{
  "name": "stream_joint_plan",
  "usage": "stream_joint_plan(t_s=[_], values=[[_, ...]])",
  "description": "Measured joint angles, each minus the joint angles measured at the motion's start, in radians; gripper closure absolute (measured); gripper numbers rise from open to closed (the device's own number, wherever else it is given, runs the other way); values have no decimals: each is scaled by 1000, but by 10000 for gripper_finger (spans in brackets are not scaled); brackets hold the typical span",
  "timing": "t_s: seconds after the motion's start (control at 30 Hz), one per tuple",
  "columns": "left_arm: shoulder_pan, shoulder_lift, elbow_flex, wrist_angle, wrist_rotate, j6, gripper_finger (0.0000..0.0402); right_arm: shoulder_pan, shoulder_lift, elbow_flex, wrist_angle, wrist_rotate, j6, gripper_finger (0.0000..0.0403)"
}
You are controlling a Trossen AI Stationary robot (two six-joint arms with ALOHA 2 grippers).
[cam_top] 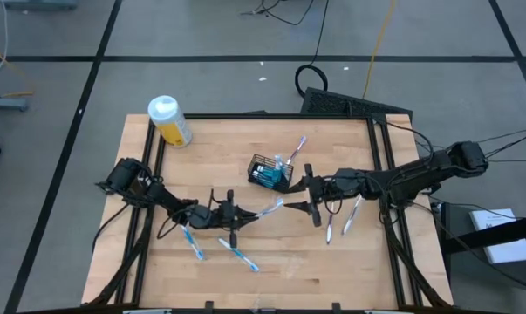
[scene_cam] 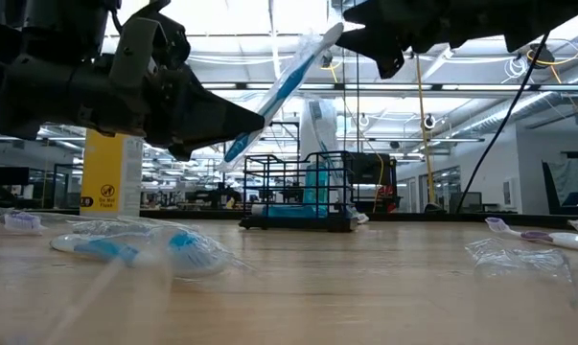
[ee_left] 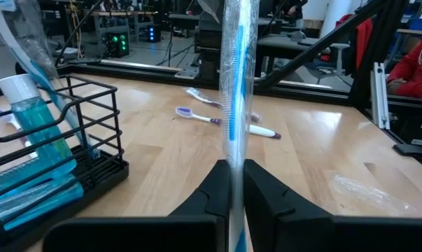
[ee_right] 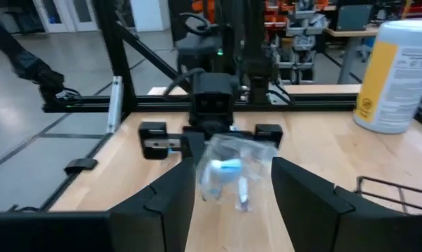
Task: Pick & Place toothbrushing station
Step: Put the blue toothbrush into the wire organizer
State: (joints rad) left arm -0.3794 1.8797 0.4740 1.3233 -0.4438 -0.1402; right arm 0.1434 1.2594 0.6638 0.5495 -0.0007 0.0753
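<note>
Toothbrush [cam_top: 269,209] in clear wrapper is staying pinched in the left gripper [cam_top: 245,215], lifted above the wooden table [cam_top: 271,270] near its middle. The right gripper [cam_top: 304,205] is standing with fingers partly open around the brush's head end, not pressing it. The black wire basket [cam_top: 268,173] with teal tubes is sitting just behind them.

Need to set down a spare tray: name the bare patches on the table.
Free: the strip between the yellow bottle and the wire-mesh basket, and the near right corner. Crowded: the middle, where both grippers meet at a wrapped toothbrush, and near left, with loose toothbrushes.
</note>
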Motion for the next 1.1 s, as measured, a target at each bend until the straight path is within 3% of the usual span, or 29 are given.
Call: stream_joint_plan(t_s=[0.73,1.1], values=[[12,0,0,-4,6,-19,383,0,0,1,-31,1,11,222],[26,0,8,-4,32,-21,383,-27,66,0,14,-3,11,223]])
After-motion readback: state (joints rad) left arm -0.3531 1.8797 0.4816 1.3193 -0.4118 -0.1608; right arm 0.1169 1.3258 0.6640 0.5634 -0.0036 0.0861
